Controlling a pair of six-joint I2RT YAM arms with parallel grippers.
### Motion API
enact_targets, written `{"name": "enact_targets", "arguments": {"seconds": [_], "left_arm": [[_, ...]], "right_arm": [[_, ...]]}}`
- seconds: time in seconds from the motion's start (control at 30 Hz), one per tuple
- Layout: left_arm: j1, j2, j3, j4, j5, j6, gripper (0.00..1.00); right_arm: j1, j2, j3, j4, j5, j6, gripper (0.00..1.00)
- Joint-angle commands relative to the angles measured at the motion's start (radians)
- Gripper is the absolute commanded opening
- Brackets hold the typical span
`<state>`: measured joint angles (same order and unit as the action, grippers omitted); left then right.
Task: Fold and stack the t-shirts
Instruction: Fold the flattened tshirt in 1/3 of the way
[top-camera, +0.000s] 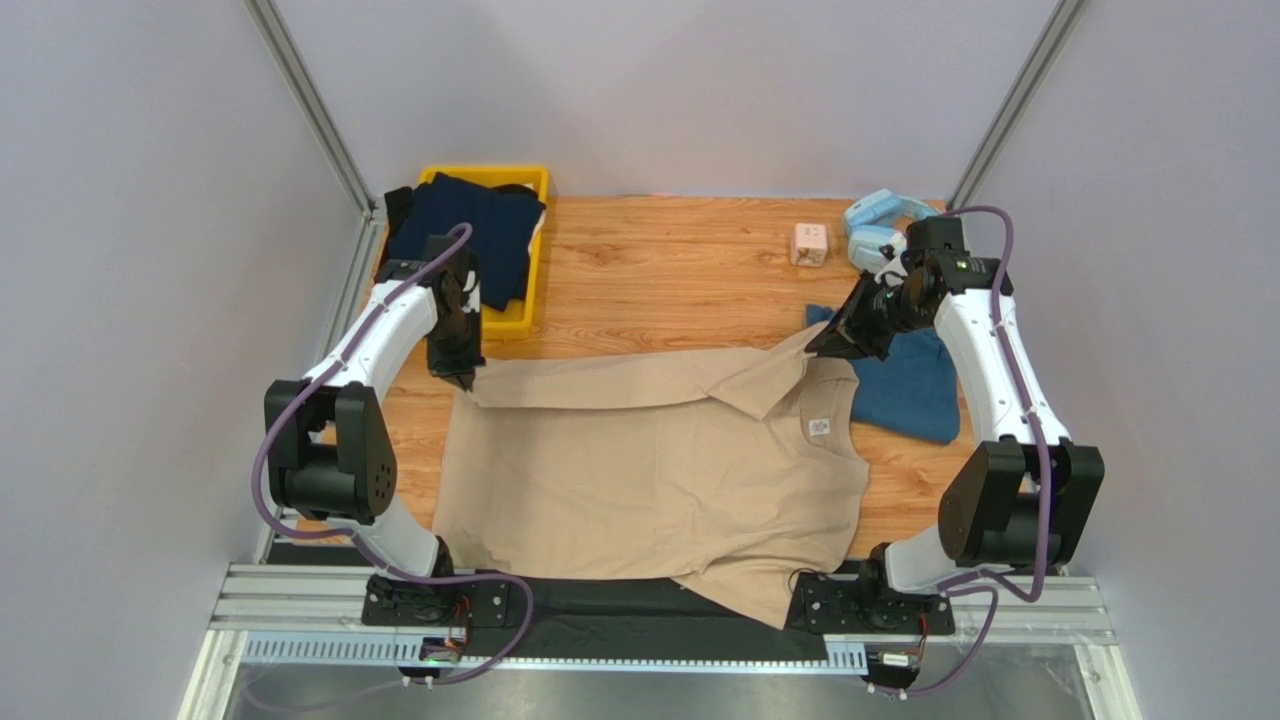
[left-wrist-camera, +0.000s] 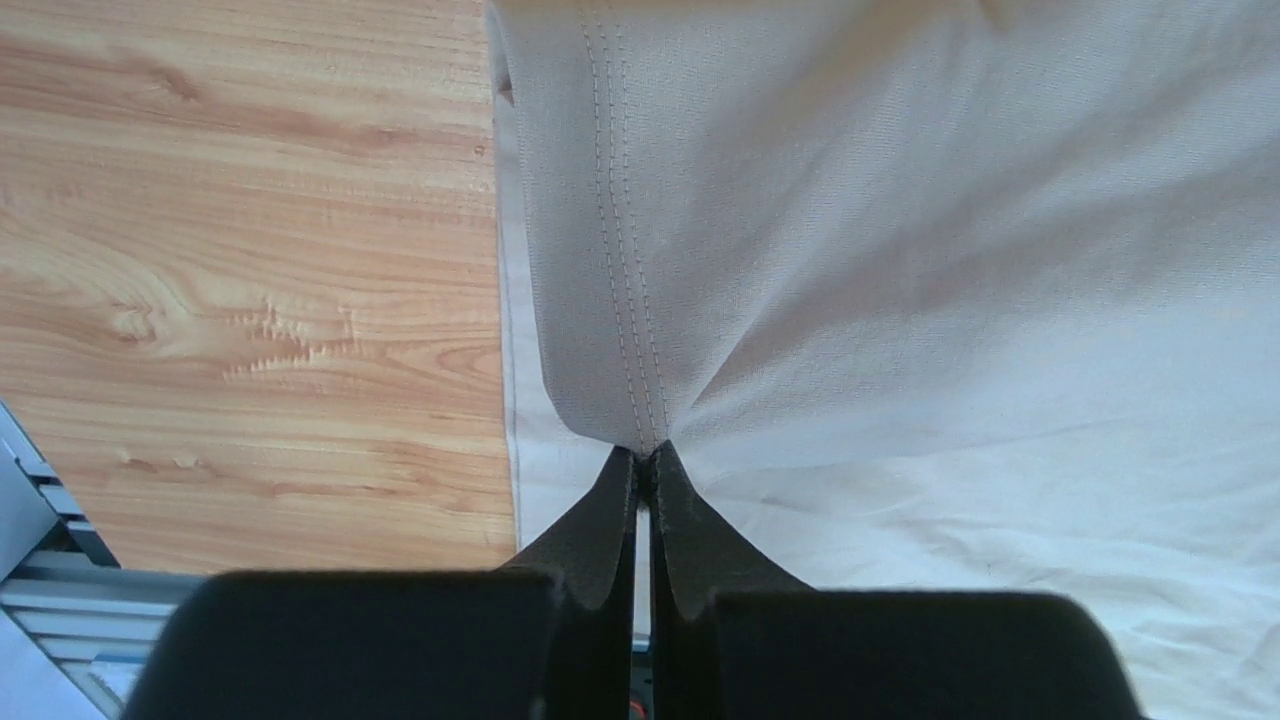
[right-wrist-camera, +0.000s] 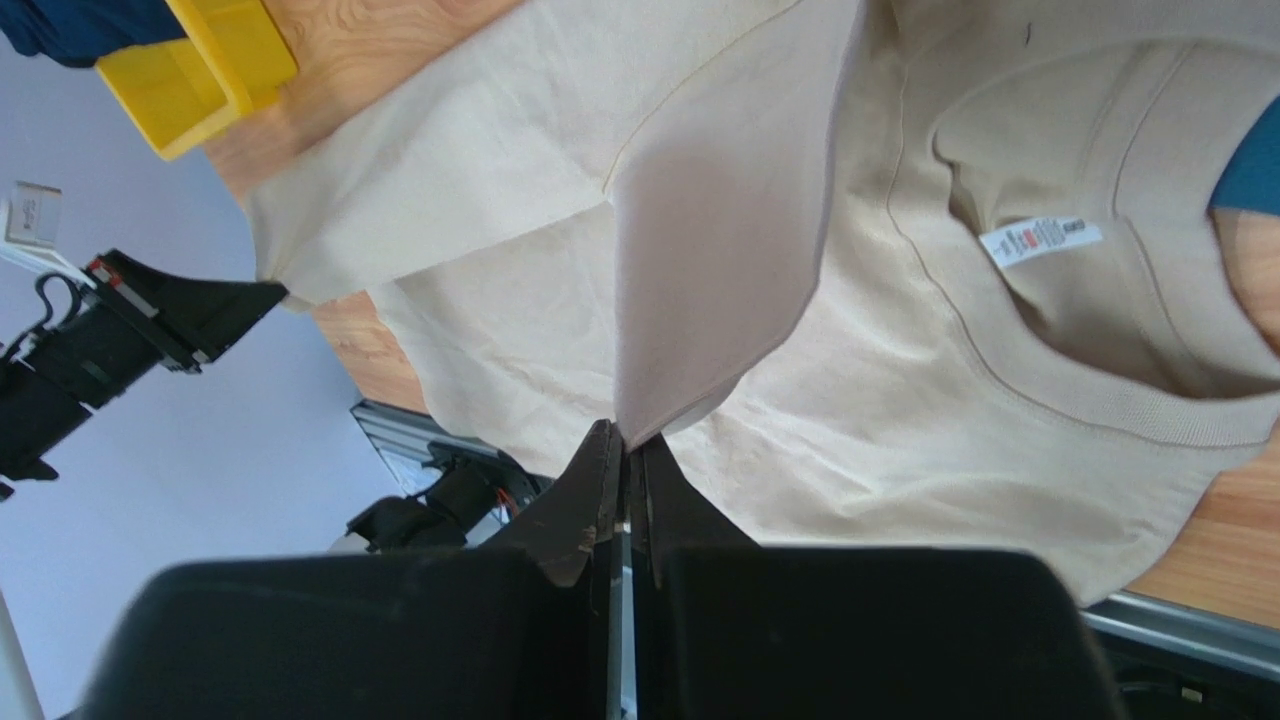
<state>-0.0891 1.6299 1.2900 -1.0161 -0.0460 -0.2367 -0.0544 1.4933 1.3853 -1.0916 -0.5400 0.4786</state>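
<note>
The beige t-shirt (top-camera: 646, 480) lies spread on the table, its far edge lifted and folded over toward the near side. My left gripper (top-camera: 464, 378) is shut on its far-left hemmed corner (left-wrist-camera: 639, 428). My right gripper (top-camera: 819, 345) is shut on a raised fold of the same shirt (right-wrist-camera: 706, 300), above the collar with the white neck label (right-wrist-camera: 1040, 240). The teal-blue t-shirt (top-camera: 909, 383) lies at the right, partly under the beige one. The dark navy t-shirt (top-camera: 473, 225) sits in the yellow bin (top-camera: 526, 308).
Light-blue headphones (top-camera: 875, 225) and a small white cube (top-camera: 810, 243) sit at the far right of the wooden table (top-camera: 676, 270). The metal rail (top-camera: 661, 608) runs along the near edge, with the shirt's sleeve hanging over it.
</note>
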Motion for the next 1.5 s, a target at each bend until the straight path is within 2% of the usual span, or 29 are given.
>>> {"name": "enact_targets", "arguments": {"seconds": [0.0,0.3,0.8,0.9,0.93,1.0,1.07,1.2,1.3,1.37,1.47], "left_arm": [[0.006,-0.028,0.008,-0.027,-0.005,-0.009,0.00],[0.011,0.039,0.028,-0.065,-0.044,-0.016,0.00],[0.061,0.169,0.012,-0.033,-0.109,-0.029,0.00],[0.065,0.200,0.029,-0.035,-0.107,-0.027,0.12],[0.065,0.211,0.032,-0.044,-0.109,-0.029,0.19],[0.066,0.211,0.038,-0.045,-0.109,-0.035,0.25],[0.066,0.193,0.045,-0.049,-0.103,-0.038,0.33],[0.066,0.111,0.058,-0.049,-0.074,-0.047,0.35],[0.066,0.044,0.081,-0.033,-0.063,-0.055,0.43],[0.066,0.022,0.106,-0.018,-0.052,-0.053,0.45],[0.066,0.047,0.153,-0.007,-0.035,-0.058,0.46]], "right_arm": [[0.013,-0.086,-0.077,-0.060,0.001,-0.006,0.00],[0.014,-0.159,-0.258,-0.070,0.011,0.012,0.00],[0.014,-0.096,-0.296,-0.086,0.080,-0.024,0.00],[0.014,-0.074,-0.313,-0.112,0.095,-0.040,0.00],[0.014,-0.058,-0.318,-0.120,0.097,-0.049,0.07],[0.016,-0.042,-0.331,-0.154,0.101,-0.060,0.10],[0.018,-0.057,-0.330,-0.184,0.120,-0.066,0.18],[0.016,-0.142,-0.241,-0.231,0.150,-0.041,0.23],[0.016,-0.177,-0.102,-0.237,0.189,-0.011,0.28],[0.016,-0.168,-0.008,-0.212,0.219,-0.005,0.29],[0.016,-0.064,0.067,-0.148,0.227,0.000,0.30]]}}
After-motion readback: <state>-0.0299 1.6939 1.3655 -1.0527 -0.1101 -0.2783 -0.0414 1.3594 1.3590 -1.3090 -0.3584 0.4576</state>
